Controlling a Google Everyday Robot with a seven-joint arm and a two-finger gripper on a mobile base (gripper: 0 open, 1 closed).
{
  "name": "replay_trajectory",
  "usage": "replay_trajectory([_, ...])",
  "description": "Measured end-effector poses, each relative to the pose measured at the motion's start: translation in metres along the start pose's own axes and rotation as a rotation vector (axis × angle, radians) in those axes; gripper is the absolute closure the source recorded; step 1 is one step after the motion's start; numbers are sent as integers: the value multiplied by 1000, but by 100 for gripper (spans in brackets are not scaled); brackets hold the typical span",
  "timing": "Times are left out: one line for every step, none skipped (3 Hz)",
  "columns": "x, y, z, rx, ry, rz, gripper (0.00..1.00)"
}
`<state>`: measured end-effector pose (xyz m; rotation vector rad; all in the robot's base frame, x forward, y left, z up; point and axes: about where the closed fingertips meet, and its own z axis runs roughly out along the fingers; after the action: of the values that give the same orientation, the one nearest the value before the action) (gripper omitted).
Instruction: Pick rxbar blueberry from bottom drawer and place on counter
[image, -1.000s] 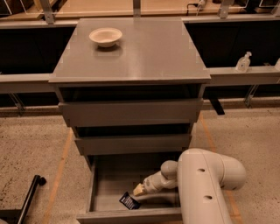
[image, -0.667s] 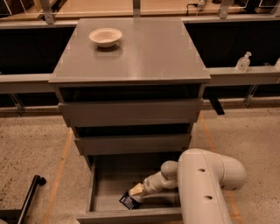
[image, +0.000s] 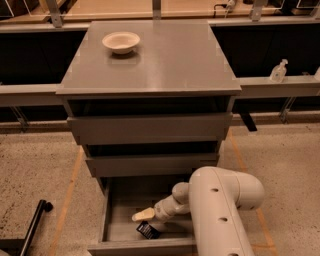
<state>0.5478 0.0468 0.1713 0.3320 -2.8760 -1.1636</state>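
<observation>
The rxbar blueberry (image: 148, 230), a small dark wrapper with pale print, lies flat on the floor of the open bottom drawer (image: 142, 246), near its front edge. My gripper (image: 144, 215) reaches down into that drawer from the right and hovers just above and behind the bar, pointing left. I cannot tell whether it touches the bar. My white arm (image: 220, 210) fills the lower right and hides the drawer's right part. The grey counter (image: 165, 55) lies above the drawers.
A pale bowl (image: 121, 42) stands on the counter's back left. The two upper drawers (image: 150, 127) stick out slightly above the open one. A black pole (image: 32, 225) lies on the speckled floor at left. A clear bottle (image: 278, 71) stands on a ledge at right.
My gripper has moved a little to the left inside the bottom drawer, over the bar. The bar has not moved.
</observation>
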Motion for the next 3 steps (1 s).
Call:
replay_trajectory([-2,13,15,-22,19,-29,0])
replay_trajectory([0,27,30,-44,47,-60,0])
replay_trajectory([5,37,46,-72,83,-76,0])
